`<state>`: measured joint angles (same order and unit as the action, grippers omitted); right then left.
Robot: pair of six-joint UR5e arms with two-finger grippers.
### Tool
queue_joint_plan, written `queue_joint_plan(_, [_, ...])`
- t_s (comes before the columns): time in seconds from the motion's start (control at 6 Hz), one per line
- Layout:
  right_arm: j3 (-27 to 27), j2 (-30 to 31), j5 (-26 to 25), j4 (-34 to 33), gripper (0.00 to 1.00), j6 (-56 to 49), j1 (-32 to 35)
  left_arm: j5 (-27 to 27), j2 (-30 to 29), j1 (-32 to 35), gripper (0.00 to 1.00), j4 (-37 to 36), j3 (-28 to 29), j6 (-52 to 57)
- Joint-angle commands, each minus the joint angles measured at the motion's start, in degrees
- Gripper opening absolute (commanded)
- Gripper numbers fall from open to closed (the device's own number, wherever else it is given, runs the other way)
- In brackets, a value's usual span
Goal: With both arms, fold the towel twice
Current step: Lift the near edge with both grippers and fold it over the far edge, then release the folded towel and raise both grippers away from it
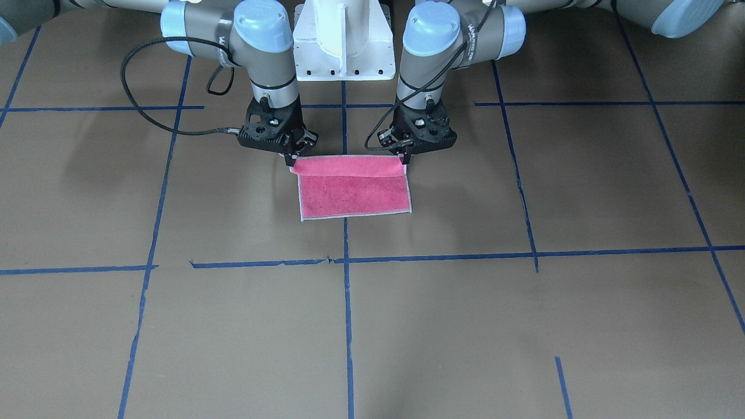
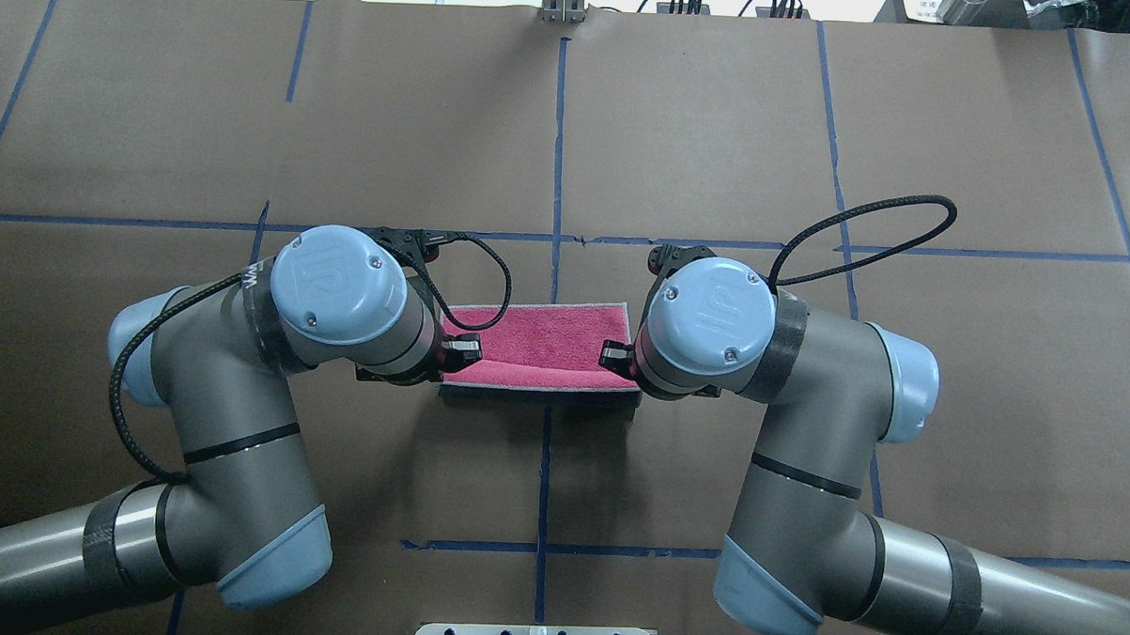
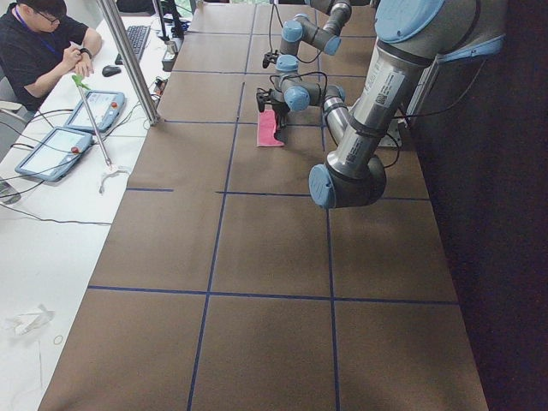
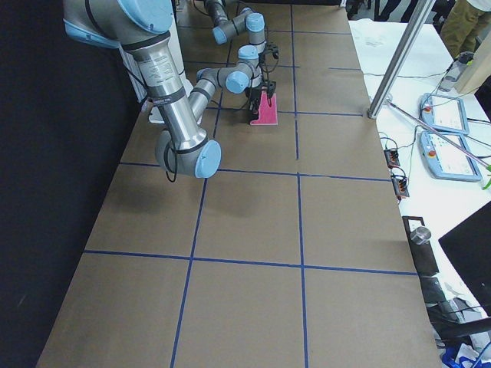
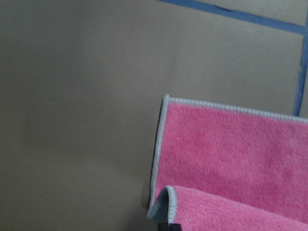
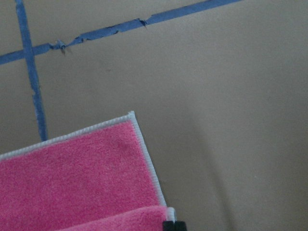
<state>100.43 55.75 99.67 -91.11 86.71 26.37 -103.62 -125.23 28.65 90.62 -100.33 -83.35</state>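
The towel (image 1: pixel 355 195) lies pink face up on the brown table in front of the robot's base. Its edge nearest the robot is lifted and curled forward over the rest. My left gripper (image 1: pixel 403 158) is shut on one corner of that lifted edge; it also shows in the overhead view (image 2: pixel 460 351). My right gripper (image 1: pixel 293 163) is shut on the other corner, as the overhead view (image 2: pixel 613 354) also shows. The left wrist view shows the flat towel (image 5: pixel 231 149) with the raised fold at the bottom. The right wrist view shows the same towel (image 6: pixel 82 173). The grey face is hidden.
The white pedestal base (image 1: pixel 343 41) stands just behind the grippers. Blue tape lines (image 1: pixel 347 291) divide the brown table cover. An operator (image 3: pixel 43 43) sits at a side bench with tablets (image 3: pixel 94 107). A metal pole (image 4: pixel 399 61) stands at the table's far edge.
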Motion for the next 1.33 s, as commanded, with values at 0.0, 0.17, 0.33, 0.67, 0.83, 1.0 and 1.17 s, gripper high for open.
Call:
queue_joint_plan(0.0, [-4.88, -1.43, 0.0, 3.48, 0.01, -0.05, 1.39, 0.0, -1.42, 0.87, 0.0, 1.56, 3.29, 0.03])
queue_joint_plan(0.17, [-5.07, -1.87, 0.0, 3.4, 0.02, -0.13, 2.1, 0.0, -1.42, 1.22, 0.0, 2.18, 4.17, 0.12])
queue_joint_plan(0.33, [-6.55, -2.74, 0.0, 3.49, 0.02, -0.14, 2.71, 0.0, -1.6, 1.66, 0.0, 2.28, 4.61, 0.21])
queue_joint_plan(0.67, [-12.77, -7.29, 0.0, 3.4, 0.95, -0.13, 4.55, -0.09, -5.18, 3.5, 0.95, 2.8, 10.47, 0.21])
queue_joint_plan(0.83, [-15.07, -9.41, 1.74, 3.4, 1.0, -1.09, 6.91, -0.44, -5.38, 5.51, 1.0, 4.89, 10.86, 1.86])
queue_joint_plan(1.0, [-15.0, -9.6, 8.89, 3.14, 1.0, -4.15, 10.5, -1.48, -5.47, 6.67, 1.0, 4.91, 10.86, 3.53])
queue_joint_plan(1.17, [-15.09, -9.35, 11.57, 2.87, 1.0, -7.75, 12.11, -5.32, -5.29, 7.46, 1.0, 5.0, 10.68, 4.68])
